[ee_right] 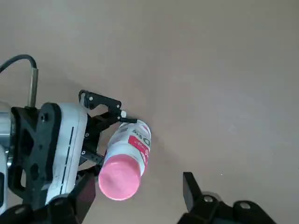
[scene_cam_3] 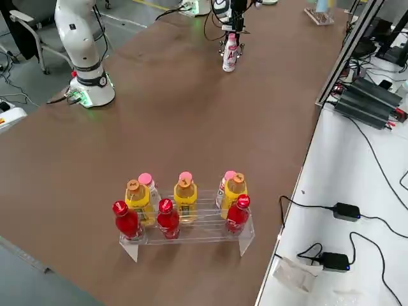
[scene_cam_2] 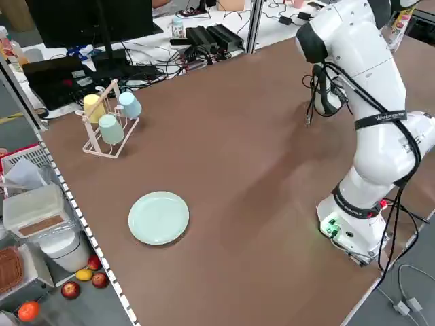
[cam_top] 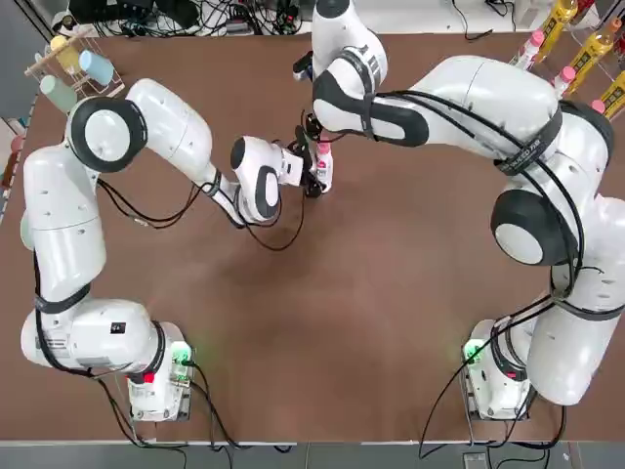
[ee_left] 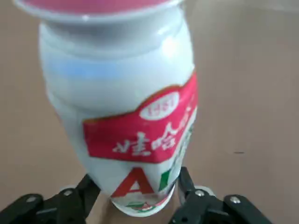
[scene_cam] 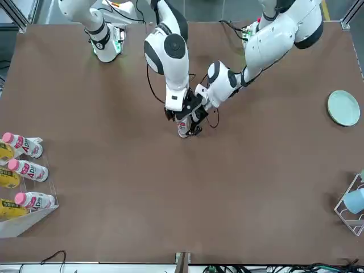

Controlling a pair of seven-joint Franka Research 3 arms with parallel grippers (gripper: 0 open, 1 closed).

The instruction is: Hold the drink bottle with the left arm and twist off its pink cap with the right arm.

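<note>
Near the middle of the worktop, the drink bottle (ee_right: pixel 133 144) is pinched low between the fingers of the left gripper (ee_left: pixel 135 191), its pink cap (ee_right: pixel 119 177) on, while the right gripper (ee_right: pixel 140 198) is poised beside it, fingers spread. Should that low grip prove loose, the bottle could be spun or tipped by the twist. On its red label, "1981", Chinese characters and a large "A" can be read.
</note>
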